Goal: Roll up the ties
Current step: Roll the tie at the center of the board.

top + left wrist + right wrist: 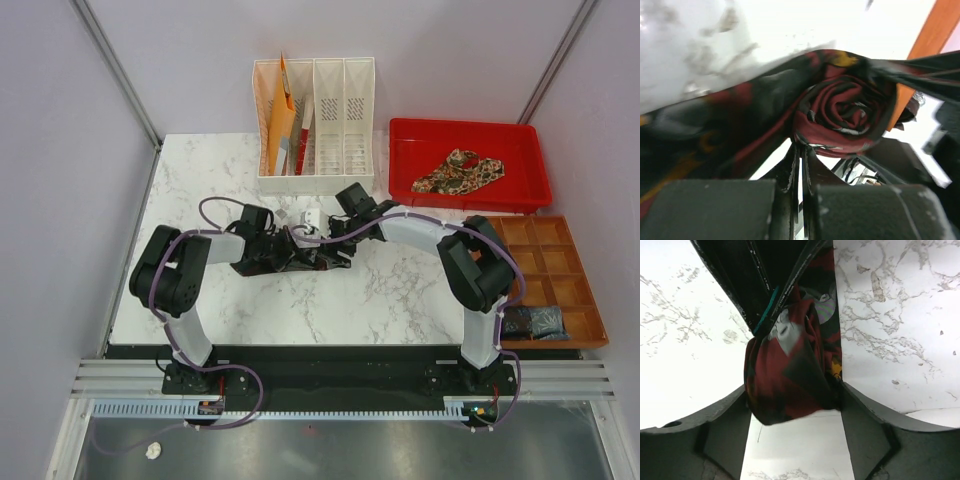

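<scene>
A dark maroon-and-black tie (320,262) lies mid-table between my two grippers, partly wound into a roll. In the left wrist view the roll's spiral end (840,112) sits just beyond my fingers. My left gripper (298,252) (801,165) is shut on a thin fold of this tie. My right gripper (336,240) (792,405) is opening around the roll (785,385), one finger on each side. A tan-and-brown paisley tie (460,172) lies crumpled in the red tray (520,150).
A white file rack (330,120) with orange folders (280,120) stands behind the grippers. A wooden compartment tray (560,270) sits at the right edge, with dark rolled ties (530,322) in its near cells.
</scene>
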Controlling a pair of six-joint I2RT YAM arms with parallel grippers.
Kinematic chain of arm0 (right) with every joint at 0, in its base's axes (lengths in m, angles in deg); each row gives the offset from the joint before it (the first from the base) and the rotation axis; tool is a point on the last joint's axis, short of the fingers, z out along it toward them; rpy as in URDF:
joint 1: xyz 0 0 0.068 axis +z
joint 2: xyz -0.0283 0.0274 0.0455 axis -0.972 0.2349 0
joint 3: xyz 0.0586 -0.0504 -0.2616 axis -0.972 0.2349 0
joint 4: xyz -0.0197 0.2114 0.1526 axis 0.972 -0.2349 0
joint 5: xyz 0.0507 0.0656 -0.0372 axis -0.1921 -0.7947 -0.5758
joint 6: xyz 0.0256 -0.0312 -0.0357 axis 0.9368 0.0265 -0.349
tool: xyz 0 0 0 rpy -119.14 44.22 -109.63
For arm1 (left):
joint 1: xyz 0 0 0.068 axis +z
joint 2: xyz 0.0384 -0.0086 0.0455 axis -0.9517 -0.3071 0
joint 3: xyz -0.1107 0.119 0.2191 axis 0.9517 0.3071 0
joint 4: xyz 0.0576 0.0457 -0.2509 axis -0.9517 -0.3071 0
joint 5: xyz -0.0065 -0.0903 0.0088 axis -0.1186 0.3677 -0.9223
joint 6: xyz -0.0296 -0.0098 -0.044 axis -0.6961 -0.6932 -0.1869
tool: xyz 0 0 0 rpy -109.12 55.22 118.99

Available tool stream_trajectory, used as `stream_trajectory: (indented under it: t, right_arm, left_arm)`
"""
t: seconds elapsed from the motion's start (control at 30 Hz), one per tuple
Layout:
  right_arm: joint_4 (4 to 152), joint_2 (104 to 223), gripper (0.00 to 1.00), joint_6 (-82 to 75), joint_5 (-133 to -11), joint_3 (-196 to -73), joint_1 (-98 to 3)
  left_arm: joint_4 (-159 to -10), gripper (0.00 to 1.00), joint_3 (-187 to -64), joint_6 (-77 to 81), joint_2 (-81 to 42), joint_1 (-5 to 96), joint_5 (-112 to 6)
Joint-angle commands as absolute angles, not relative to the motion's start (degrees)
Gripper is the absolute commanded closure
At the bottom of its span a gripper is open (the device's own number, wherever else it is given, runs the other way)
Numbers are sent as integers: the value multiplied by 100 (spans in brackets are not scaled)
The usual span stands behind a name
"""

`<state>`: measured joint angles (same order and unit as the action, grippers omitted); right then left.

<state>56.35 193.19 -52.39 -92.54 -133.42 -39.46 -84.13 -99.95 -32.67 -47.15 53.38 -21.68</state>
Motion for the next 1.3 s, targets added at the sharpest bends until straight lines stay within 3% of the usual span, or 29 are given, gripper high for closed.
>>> stream_trajectory:
  t: [0.0, 0.47, 0.9, 1.0, 1.1, 1.23, 1.27]
  right_arm:
    - [5186, 19291, 23, -5009, -9777, -13727, -4170]
    - [5458, 19476, 4, -5630, -10622, -13868, -4082]
    - [5475, 19519, 2, -6915, -10455, -13947, -3713]
    - [5475, 19607, 8, -7134, -10411, -13956, -3634]
    - [5467, 19738, 26, -7127, -10253, -14000, -3616]
    - [5449, 19801, 67, -7065, -10059, -14000, -3616]
    - [5432, 19809, 72, -7065, -10033, -13974, -3616]
  left_arm:
    - [-9243, 98, -9827, -2695, -4911, 5454, -2856]
    - [-9867, 98, -10416, -2080, -5280, 5577, -2794]
    - [-9956, 98, -10539, -1948, -5227, 5568, -2856]
    - [-9956, 98, -10539, -1948, -5210, 5568, -2856]
    - [-9964, 98, -10522, -1957, -5201, 5568, -2856]
    - [-9877, 98, -10408, -2105, -4991, 5586, -2804]
    - [-9746, 97, -10224, -2158, -4877, 5621, -2542]
